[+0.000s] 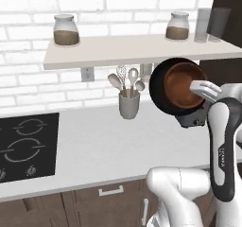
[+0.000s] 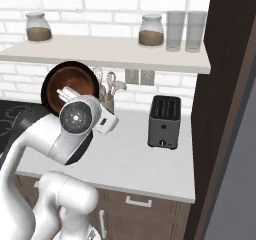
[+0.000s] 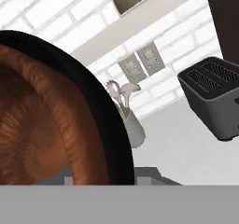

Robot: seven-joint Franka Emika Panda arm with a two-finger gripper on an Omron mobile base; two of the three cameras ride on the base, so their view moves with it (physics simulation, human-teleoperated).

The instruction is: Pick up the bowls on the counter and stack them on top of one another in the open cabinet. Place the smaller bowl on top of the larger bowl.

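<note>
The wide black bowl (image 1: 158,86) hangs in the air, tipped on edge with its mouth toward the base, just under the front edge of the pale shelf (image 1: 123,51). The reddish-brown bowl (image 1: 179,86) appears nested inside it. My gripper (image 1: 202,90) is shut on the bowl's right rim, above the counter (image 1: 104,141). In the right base view the black bowl (image 2: 50,86) and brown bowl (image 2: 75,81) sit behind my wrist, and my gripper (image 2: 67,95) clamps the rim. The hand view has the brown inside (image 3: 42,125) and black rim (image 3: 100,120) very close.
A grey utensil holder (image 1: 129,103) stands on the counter just left of the bowls. Jars (image 1: 65,30) (image 1: 178,26) and glasses (image 1: 212,23) stand on the shelf. A toaster (image 2: 164,115) is at the right, by the dark tall unit (image 2: 225,84). The cooktop (image 1: 26,145) lies left.
</note>
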